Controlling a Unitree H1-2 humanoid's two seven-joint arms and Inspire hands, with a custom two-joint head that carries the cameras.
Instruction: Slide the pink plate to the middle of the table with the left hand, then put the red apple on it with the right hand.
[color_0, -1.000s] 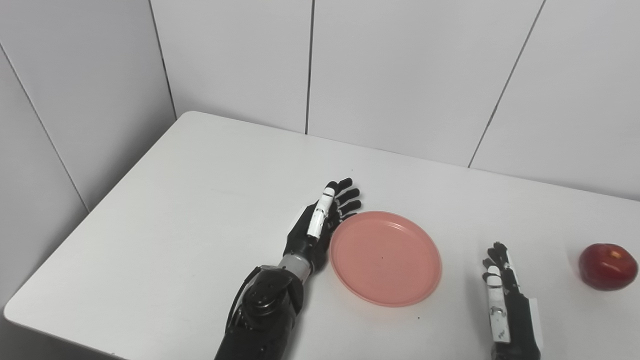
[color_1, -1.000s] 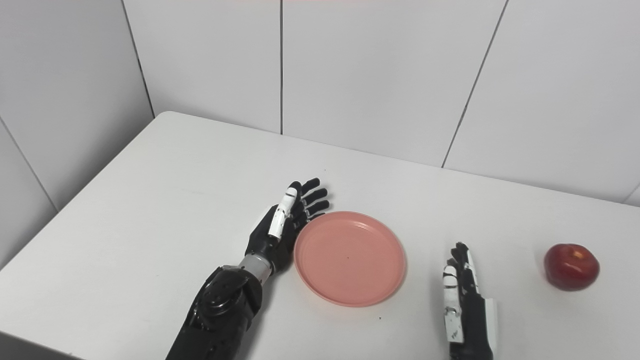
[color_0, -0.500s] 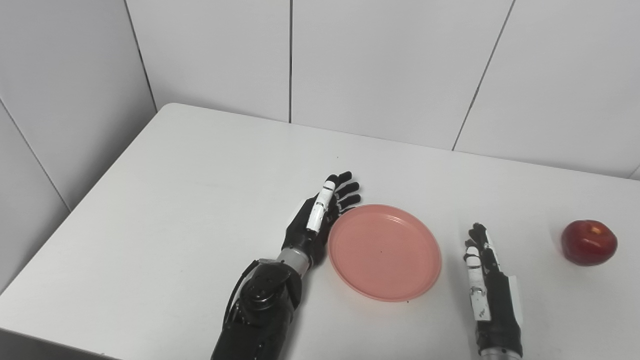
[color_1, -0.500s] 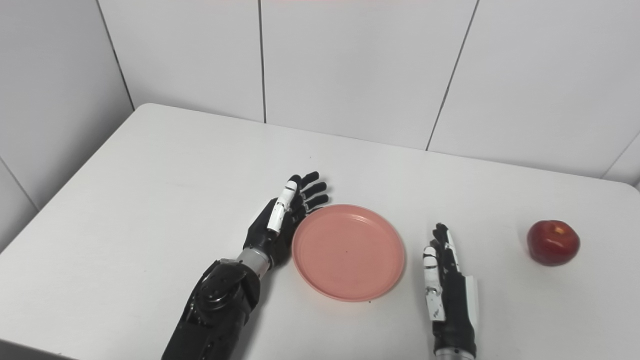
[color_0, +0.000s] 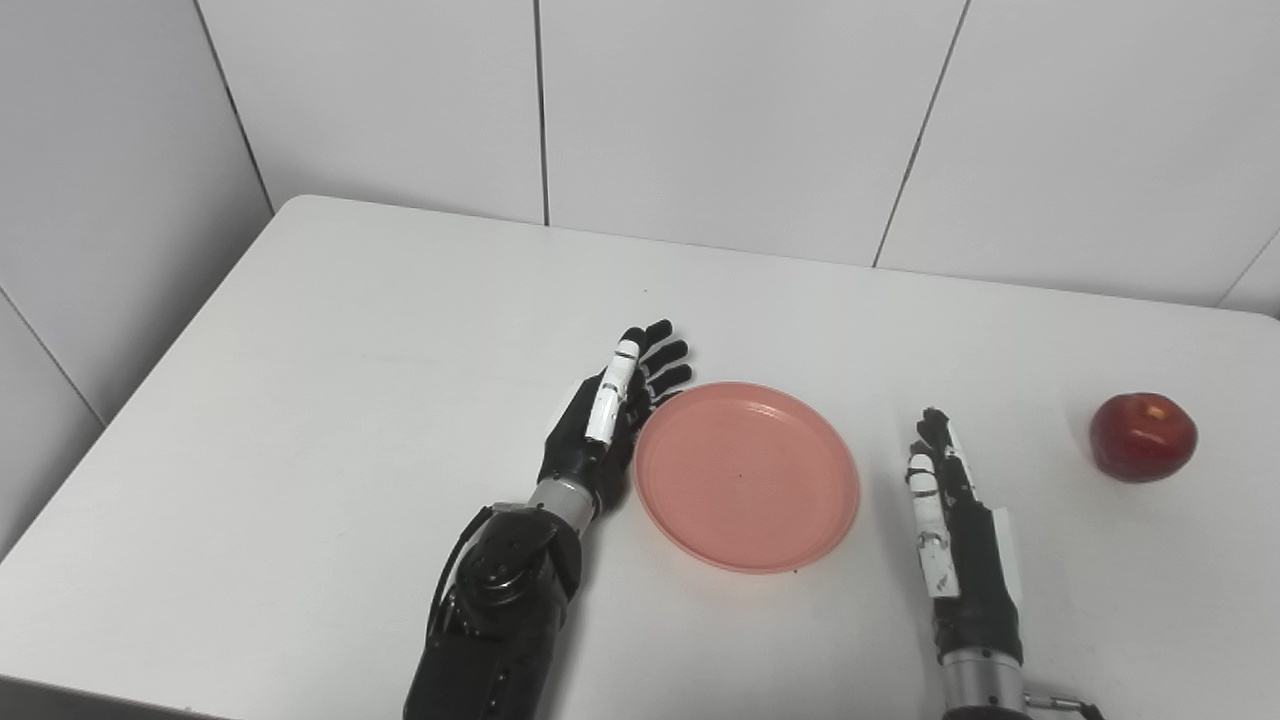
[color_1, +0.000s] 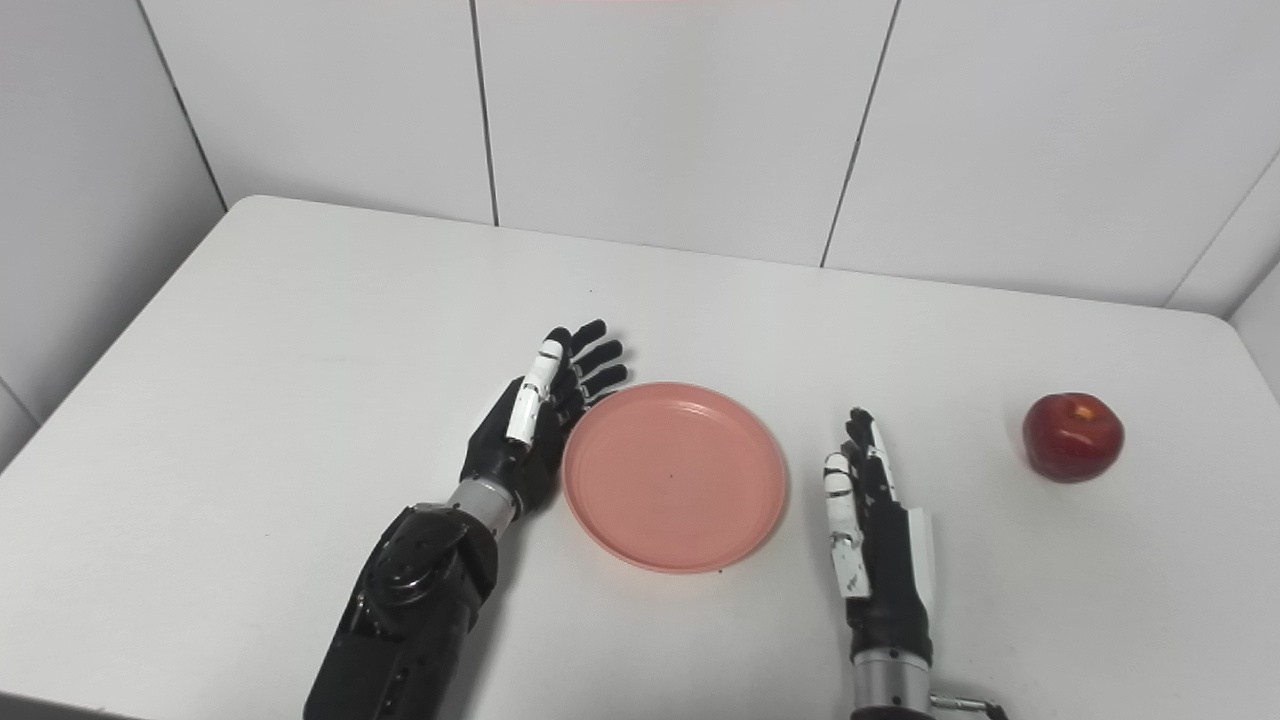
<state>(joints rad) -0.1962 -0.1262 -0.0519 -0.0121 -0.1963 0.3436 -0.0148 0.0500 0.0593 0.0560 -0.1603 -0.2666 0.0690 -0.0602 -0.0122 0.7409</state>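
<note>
Left eye view: the pink plate (color_0: 747, 476) is seen flat on the white table (color_0: 350, 330), near its middle. The left robot hand (color_0: 600, 425) is set edge-on against the plate's left rim, fingers extended, nothing grasped. The right robot hand (color_0: 950, 510) is held just right of the plate, released, fingers straight.

Right eye view: the red apple (color_1: 1073, 436) is found upright near the table's right edge, well apart from the right robot hand (color_1: 872, 525) and untouched.

Left robot hand (color_0: 605, 425) edge-on, fingers straight, right robot hand (color_0: 950, 520) edge-on, fingers straight
</note>
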